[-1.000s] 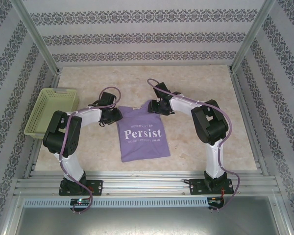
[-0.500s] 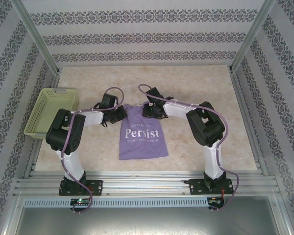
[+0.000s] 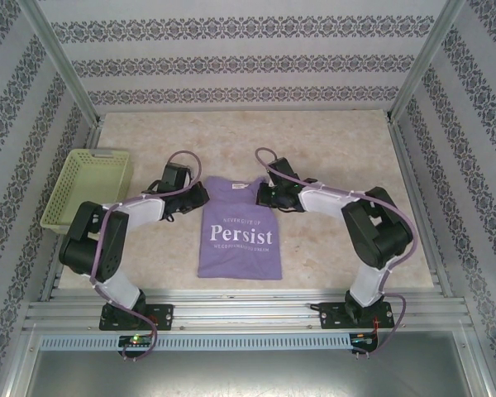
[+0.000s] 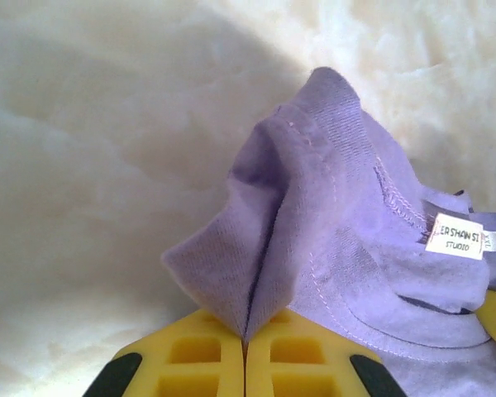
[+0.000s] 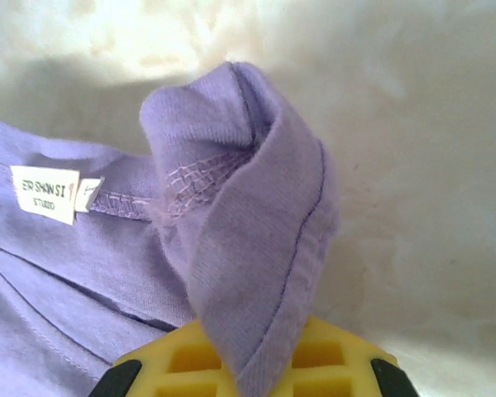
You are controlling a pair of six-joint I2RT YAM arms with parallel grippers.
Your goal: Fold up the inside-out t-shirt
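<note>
My left jaws and right jaws each clamp a shoulder of the inside-out t-shirt, just pulled wide from bunched half a second ago, so it lies flat mid-bench, lettering up, probably fold-ready.

Inside-out t-shirt: lavender-purple cotton, narrowed to a rectangle, white "Persist" lettering face up. Lies flat on the table, near centre, collar at the far end. Both collar-side corners are bunched and pinched up; white neck label exposed.
</note>
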